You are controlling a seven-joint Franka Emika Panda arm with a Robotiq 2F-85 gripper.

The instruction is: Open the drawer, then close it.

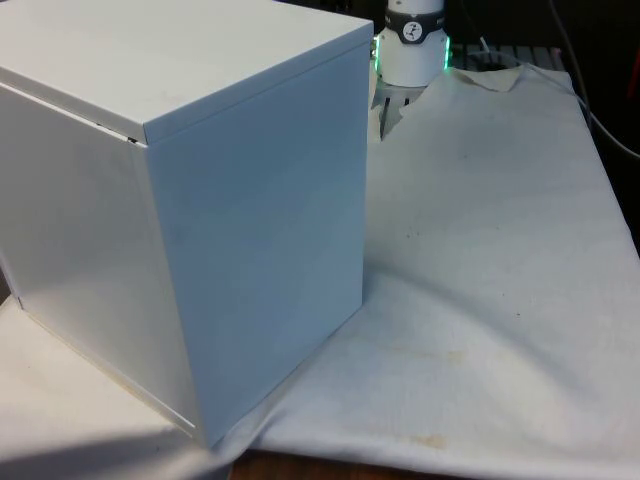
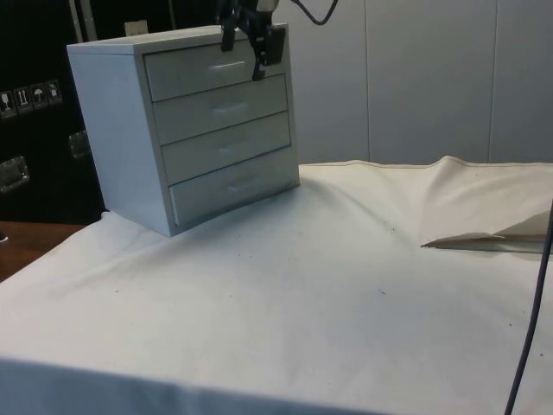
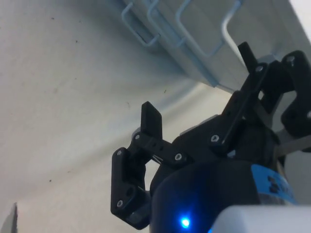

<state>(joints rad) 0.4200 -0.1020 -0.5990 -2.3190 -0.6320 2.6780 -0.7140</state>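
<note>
the white chest of drawers (image 2: 186,130) stands at about ten o'clock on the cloth-covered table (image 2: 285,294) in the side view, all four drawers shut, the top drawer (image 2: 212,71) flush with the rest. the gripper (image 2: 244,54) hangs just in front of that top drawer's handle (image 3: 228,26), at its one o'clock corner, fingers (image 3: 151,121) spread apart and holding nothing. the arm comes down from above, wrist tilted toward the drawer fronts.

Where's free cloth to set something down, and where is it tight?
Free: the wide stretch of white cloth from the chest of drawers across to the raised fold at the far side. Bare cloth also lies beside the chest's blank side on the front view's right. Tight: right at the top drawer, where the gripper hangs.
</note>
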